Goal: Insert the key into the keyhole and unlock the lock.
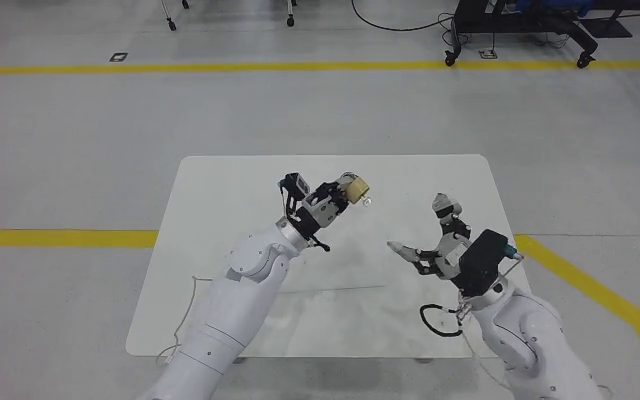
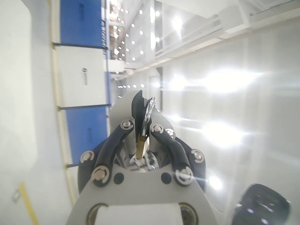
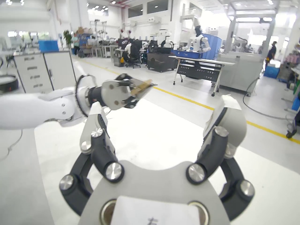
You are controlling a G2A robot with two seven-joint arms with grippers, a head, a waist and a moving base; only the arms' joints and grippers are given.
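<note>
Brass lock held up off the table

The small brass lock [image 1: 354, 187] is clamped between the fingers of the left gripper [image 2: 146, 122], raised above the far middle of the white table [image 1: 200, 250]. A silvery metal part [image 2: 150, 107] juts past the fingertips; shackle or key, I cannot tell.

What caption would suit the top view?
Left gripper shut on a brass lock over the white table; right gripper open beside it.

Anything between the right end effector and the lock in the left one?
Nothing visible does: the open right end effector faces the lock, clamped in the left end effector, across open space above the table.
</note>
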